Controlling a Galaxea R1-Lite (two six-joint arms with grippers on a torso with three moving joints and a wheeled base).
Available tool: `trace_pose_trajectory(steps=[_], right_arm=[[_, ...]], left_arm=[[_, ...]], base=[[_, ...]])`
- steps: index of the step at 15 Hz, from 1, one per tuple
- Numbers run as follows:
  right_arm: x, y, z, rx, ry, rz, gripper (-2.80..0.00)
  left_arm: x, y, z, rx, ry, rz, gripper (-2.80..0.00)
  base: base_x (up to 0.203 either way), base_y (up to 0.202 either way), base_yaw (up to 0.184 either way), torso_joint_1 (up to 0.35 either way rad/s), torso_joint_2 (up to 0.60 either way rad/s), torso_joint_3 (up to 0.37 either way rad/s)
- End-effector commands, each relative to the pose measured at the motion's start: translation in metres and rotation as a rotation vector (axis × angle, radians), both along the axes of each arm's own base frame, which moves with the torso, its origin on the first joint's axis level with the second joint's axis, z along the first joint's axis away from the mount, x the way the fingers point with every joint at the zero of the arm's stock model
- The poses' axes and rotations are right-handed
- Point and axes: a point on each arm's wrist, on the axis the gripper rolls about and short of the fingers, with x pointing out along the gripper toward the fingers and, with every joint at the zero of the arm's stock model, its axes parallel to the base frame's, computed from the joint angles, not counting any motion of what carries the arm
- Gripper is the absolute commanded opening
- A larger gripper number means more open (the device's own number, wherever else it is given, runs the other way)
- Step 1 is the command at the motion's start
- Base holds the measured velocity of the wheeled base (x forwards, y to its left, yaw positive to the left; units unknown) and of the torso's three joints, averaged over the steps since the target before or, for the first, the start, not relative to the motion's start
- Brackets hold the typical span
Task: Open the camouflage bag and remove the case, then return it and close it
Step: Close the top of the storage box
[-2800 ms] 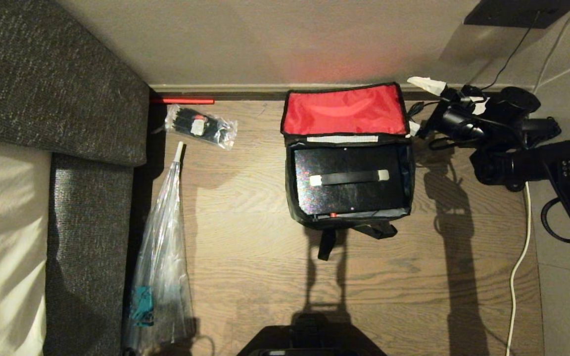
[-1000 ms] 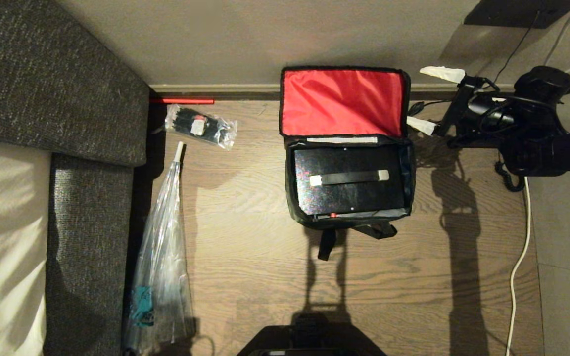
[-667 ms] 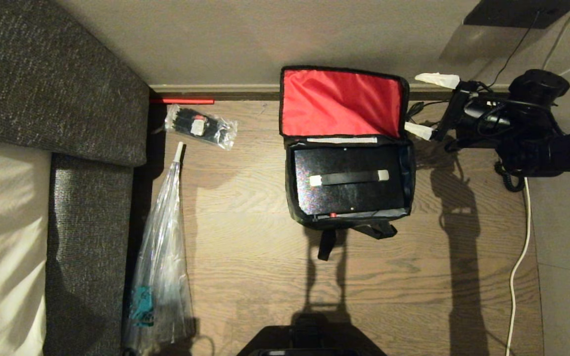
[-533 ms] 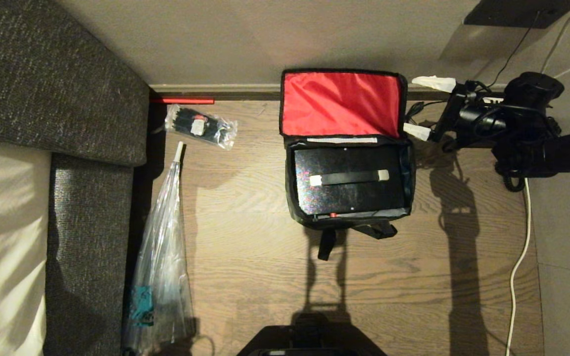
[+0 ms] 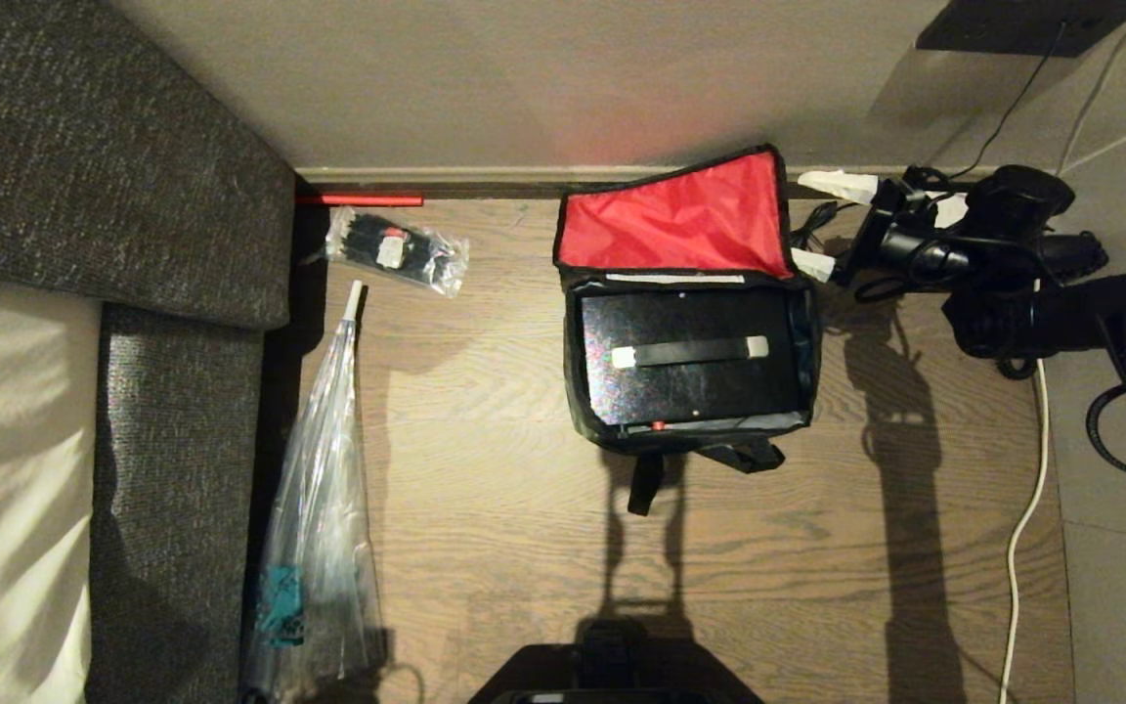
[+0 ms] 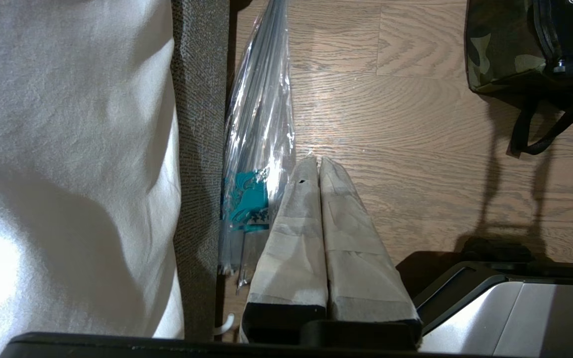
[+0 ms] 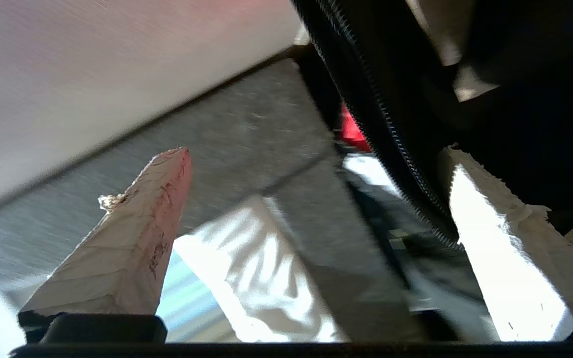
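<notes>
Red inner lid (image 5: 680, 220) of the camouflage bag (image 5: 690, 430) is flanked by the spread-fingered right gripper (image 5: 822, 223); the together-pressed left gripper (image 6: 316, 171) is seen only in its wrist view.

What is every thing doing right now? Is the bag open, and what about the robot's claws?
camouflage bag: open, on the floor.
red inner lid: raised, tilted, one corner higher.
case: lying flat inside the bag.
right gripper: jaws open, at the lid's edge.
left gripper: jaws shut, empty, above the floor.
clear packet of black ties: lying on the floor.
</notes>
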Motion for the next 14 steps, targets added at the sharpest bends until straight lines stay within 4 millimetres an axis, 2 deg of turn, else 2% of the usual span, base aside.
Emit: trace_pose_trajectory(steps=[1, 6, 7, 14], right_arm=[[0.009, 0.002, -0.021, -0.027, -0.01, 0.002, 0.0], [0.013, 0.011, -0.03, -0.037, 0.034, 0.001, 0.0], [0.013, 0.012, -0.032, -0.034, 0.037, -0.006, -2.8], [0.012, 0.011, -0.026, -0.039, -0.018, -0.015, -2.8]], left_arm=[[0.0, 0.0, 0.0, 0.0, 0.001, 0.0, -2.8], [0.0, 0.0, 0.0, 0.0, 0.0, 0.0, -2.8], [0.0, 0.0, 0.0, 0.0, 0.0, 0.0, -2.8], [0.0, 0.0, 0.0, 0.0, 0.0, 0.0, -2.8]], base=[[0.0, 0.0, 0.0, 0.0, 0.0, 0.0], [0.0, 0.0, 0.0, 0.0, 0.0, 0.0], [0.0, 0.0, 0.0, 0.0, 0.0, 0.0], [0.0, 0.0, 0.0, 0.0, 0.0, 0.0]])
